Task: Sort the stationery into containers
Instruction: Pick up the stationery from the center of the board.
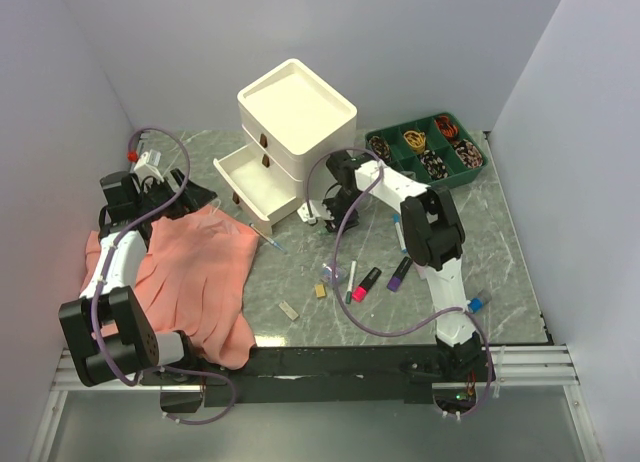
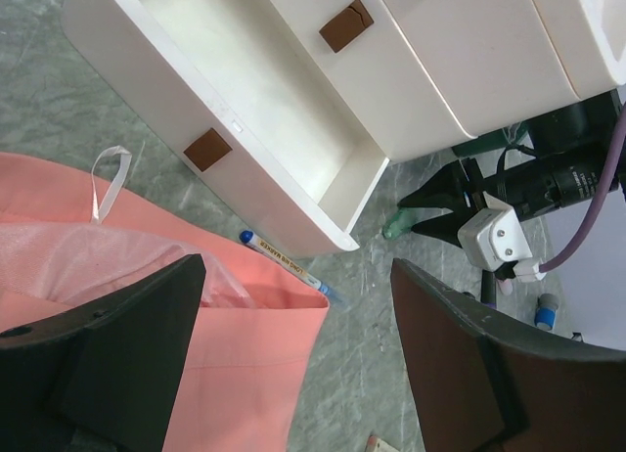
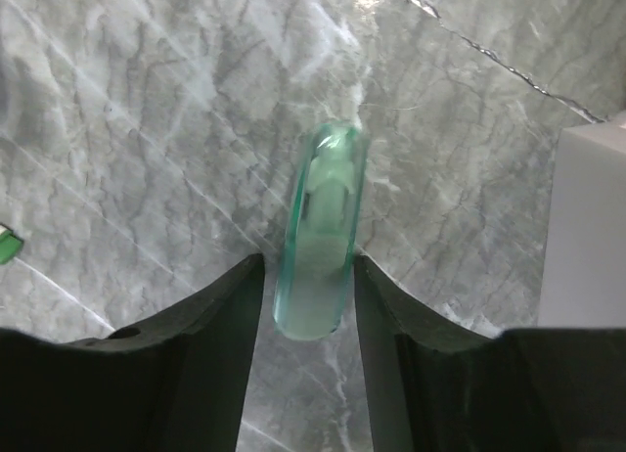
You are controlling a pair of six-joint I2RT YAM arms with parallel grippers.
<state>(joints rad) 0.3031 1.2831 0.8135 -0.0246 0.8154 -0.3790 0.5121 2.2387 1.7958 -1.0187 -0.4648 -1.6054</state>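
The cream cabinet (image 1: 297, 112) stands at the back with its lower drawer (image 1: 238, 174) pulled out and empty (image 2: 254, 90). My right gripper (image 1: 335, 220) is low over the table beside the cabinet. Its fingers are part open around a translucent green-capped marker (image 3: 318, 247), which sticks out ahead of them. My left gripper (image 1: 200, 197) is open and empty (image 2: 298, 276), above the cloth's edge in front of the open drawer. A blue-capped pen (image 2: 284, 264) lies below the drawer's corner. A pink highlighter (image 1: 366, 282), a purple highlighter (image 1: 399, 273), a thin pen (image 1: 351, 280) and small erasers (image 1: 289, 309) lie on the table.
A salmon-pink cloth (image 1: 190, 277) covers the left of the table. A green compartment tray (image 1: 425, 147) with small items stands at the back right. The right arm's cable (image 1: 350, 312) loops over the loose stationery. White walls enclose the table on three sides.
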